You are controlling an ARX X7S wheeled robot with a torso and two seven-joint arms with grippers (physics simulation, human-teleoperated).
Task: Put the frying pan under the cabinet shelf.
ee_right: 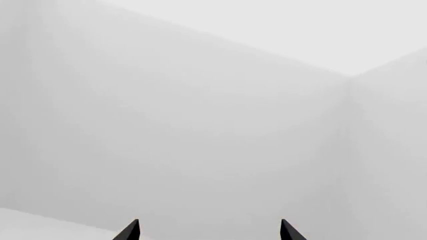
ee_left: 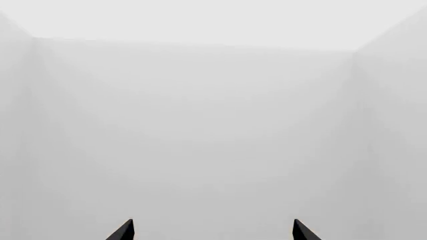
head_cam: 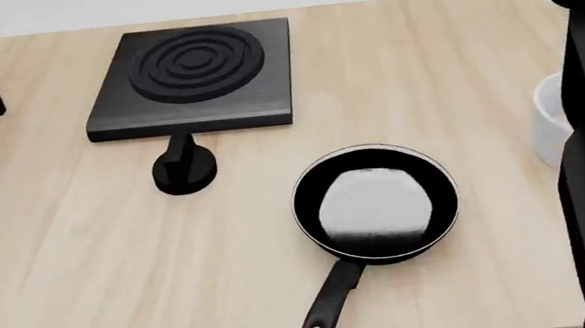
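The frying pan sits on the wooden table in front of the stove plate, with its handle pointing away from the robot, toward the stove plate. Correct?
Not quite. The head view shows the frying pan with its handle pointing toward the robot, away from the stove plate. The rest holds.

Black frying pan [head_cam: 375,202], pale grey base

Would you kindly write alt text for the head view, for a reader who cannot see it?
A black frying pan sits on a light wooden table, handle toward the near edge. Behind it are a square black stove plate and a small black knob; a white cup shows at right.
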